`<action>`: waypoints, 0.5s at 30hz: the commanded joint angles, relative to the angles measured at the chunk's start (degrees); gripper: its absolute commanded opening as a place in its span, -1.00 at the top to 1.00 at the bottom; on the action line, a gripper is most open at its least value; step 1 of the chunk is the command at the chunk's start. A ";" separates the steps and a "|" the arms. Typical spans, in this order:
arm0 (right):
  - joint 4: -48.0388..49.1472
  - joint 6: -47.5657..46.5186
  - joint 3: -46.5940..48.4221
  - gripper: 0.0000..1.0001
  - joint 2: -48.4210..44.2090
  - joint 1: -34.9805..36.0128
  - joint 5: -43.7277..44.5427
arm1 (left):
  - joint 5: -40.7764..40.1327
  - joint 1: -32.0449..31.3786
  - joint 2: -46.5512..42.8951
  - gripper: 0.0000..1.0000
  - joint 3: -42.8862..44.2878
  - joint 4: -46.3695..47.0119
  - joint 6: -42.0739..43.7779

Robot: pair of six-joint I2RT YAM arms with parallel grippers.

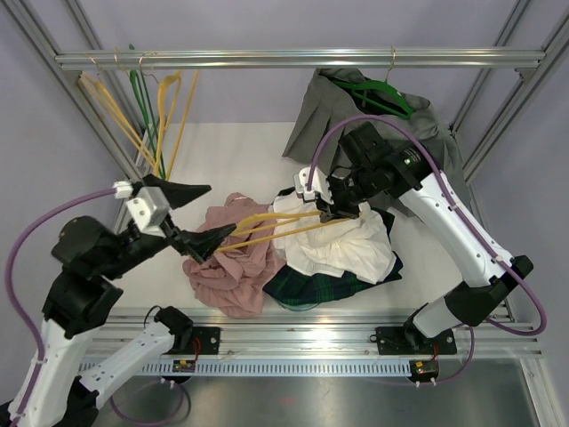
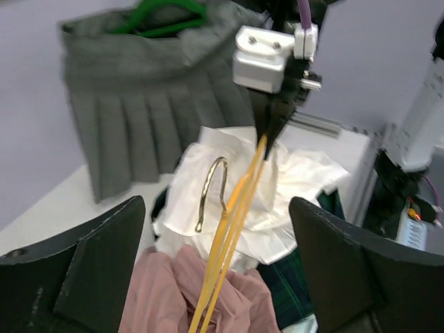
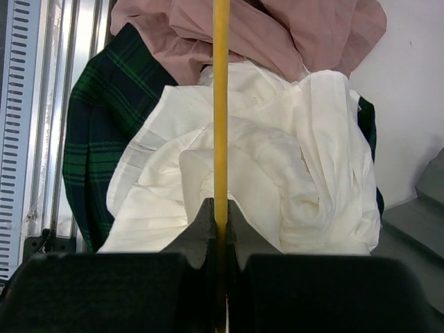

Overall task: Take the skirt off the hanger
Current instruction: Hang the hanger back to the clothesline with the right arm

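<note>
A yellow hanger (image 1: 276,227) lies nearly level between my two grippers. My right gripper (image 1: 342,213) is shut on one end of it; the right wrist view shows the yellow bar (image 3: 221,104) pinched between the closed fingertips (image 3: 221,211). The hanger's other end is free in the air above a crumpled pink skirt (image 1: 231,267) on the table. My left gripper (image 1: 209,216) is open, its fingers either side of the hanger high above the pink skirt (image 2: 173,291). The left wrist view shows the hanger bars (image 2: 232,222) and its metal hook (image 2: 208,191).
A white skirt (image 1: 342,245) and a green plaid skirt (image 1: 311,285) are piled under the right gripper. A grey pleated skirt (image 1: 373,102) hangs on a green hanger from the top rail (image 1: 293,59). Several empty yellow and green hangers (image 1: 160,107) hang at the left.
</note>
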 commanded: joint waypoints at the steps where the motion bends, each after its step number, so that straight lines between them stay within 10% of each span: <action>1: 1.05 4.26 2.63 1.00 -1.49 -1.87 1.88 | -11.39 -0.14 -3.15 -0.86 5.99 2.21 2.12; 15: 7.37 27.97 17.22 1.00 3.08 -5.91 10.21 | -35.56 -0.14 -18.69 -0.98 -1.28 -11.78 -11.73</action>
